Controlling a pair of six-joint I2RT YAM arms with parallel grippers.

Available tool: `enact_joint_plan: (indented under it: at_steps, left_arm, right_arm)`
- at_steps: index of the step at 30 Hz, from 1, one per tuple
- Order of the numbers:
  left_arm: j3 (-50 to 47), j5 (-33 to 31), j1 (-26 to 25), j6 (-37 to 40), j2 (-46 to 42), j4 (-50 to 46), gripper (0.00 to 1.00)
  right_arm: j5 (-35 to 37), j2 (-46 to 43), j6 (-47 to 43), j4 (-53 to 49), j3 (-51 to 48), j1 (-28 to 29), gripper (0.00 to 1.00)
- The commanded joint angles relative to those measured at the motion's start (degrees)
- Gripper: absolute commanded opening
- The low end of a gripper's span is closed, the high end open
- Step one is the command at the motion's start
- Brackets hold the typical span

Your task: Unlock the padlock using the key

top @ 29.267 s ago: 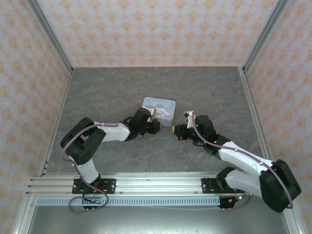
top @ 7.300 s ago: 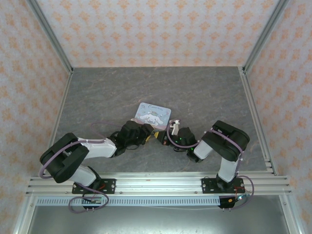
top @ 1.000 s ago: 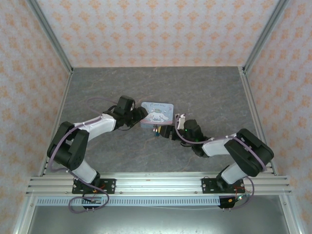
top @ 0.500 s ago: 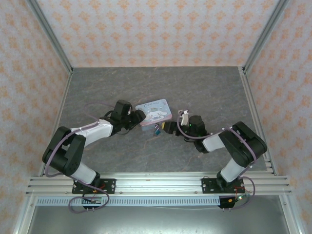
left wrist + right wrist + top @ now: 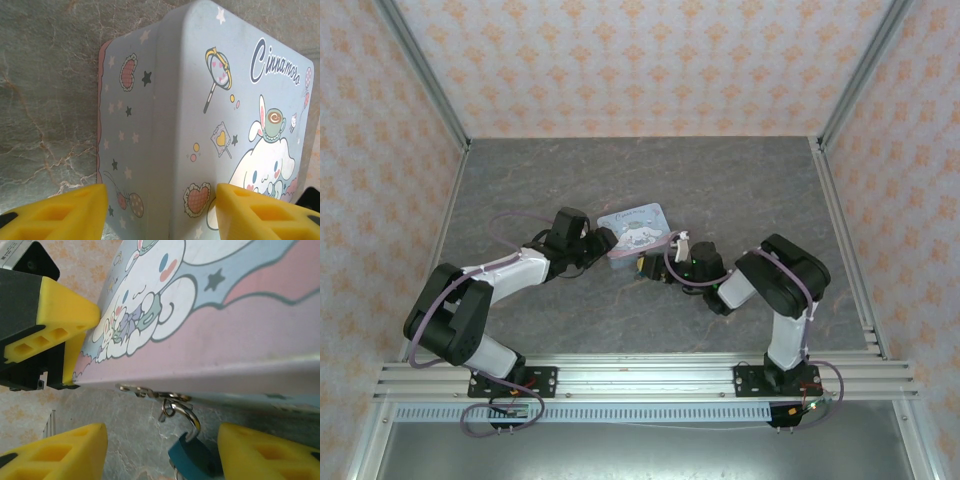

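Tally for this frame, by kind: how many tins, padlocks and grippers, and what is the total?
tin: 1
padlock: 1
grippers: 2 (left gripper, right gripper)
Total: 4

My left arm (image 5: 510,270) lies low, elbow out to the left and forearm reaching right. My left gripper (image 5: 603,243) is closed part-way on a corner of the tin (image 5: 638,225) (one fingertip on its lid). My right arm (image 5: 785,275) folds back sharply, its forearm running left. My right gripper (image 5: 646,266) sits low, fingers parted.
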Motion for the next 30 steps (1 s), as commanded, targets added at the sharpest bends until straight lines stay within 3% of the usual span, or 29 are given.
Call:
enact_joint_plan:
  at_steps: [1,17,24,30]
  left_arm:
    - [-1.6,-1.6,-0.2,-0.1,0.0,-5.2,0.57]
    - [-1.6,-1.8,-0.2,-0.1,-0.2,-5.4,0.57]
    - [-1.8,-2.1,-0.2,0.0,-0.7,-5.9,0.57]
    - [-1.9,-2.8,-0.2,0.4,-1.5,-6.9,0.56]
  right_arm:
    - [-0.6,1.5,1.6,4.6,1.3,0.6,0.58]
    - [-1.3,2.0,1.4,3.0,1.5,0.6,0.25]
    - [-0.3,1.9,1.9,2.3,1.5,0.6,0.05]
    - [2.0,1.0,3.7,3.8,0.4,0.0,0.00]
